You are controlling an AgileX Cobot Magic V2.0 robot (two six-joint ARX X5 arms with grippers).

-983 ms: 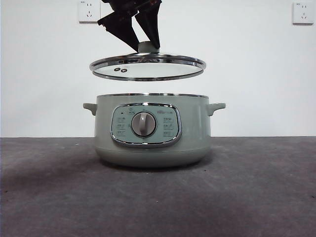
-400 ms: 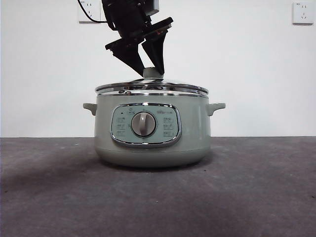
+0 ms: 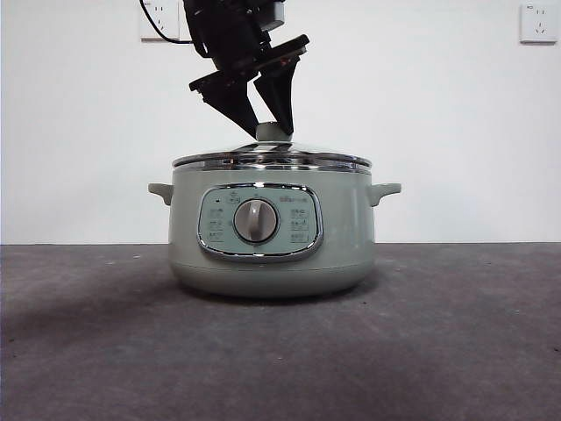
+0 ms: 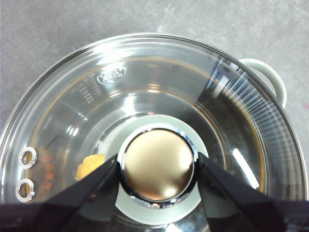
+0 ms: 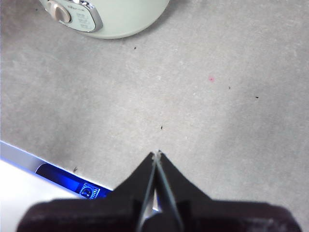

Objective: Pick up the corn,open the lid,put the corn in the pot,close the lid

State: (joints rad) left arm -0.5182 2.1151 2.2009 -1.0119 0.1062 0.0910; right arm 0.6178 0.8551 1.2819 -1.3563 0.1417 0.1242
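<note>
The sage-green pot (image 3: 272,232) stands mid-table with the glass lid (image 3: 272,159) sitting on its rim. My left gripper (image 3: 273,132) comes down from above, and its jaws press both sides of the lid's knob (image 4: 157,164). In the left wrist view the lid (image 4: 159,87) fills the picture. A small yellow piece of the corn (image 4: 89,167) shows through the glass, inside the pot; the rest of it is hidden. My right gripper (image 5: 157,154) is shut and empty over bare table, away from the pot (image 5: 116,17).
The pot's side handles (image 3: 386,189) stick out left and right. Wall sockets (image 3: 536,22) sit on the white wall behind. In the right wrist view a blue-lit device (image 5: 77,186) lies at the table's edge.
The lid hung above the pot in my left gripper a second ago. It has come down and now rests on the pot's rim. The gripper stays at the knob.
</note>
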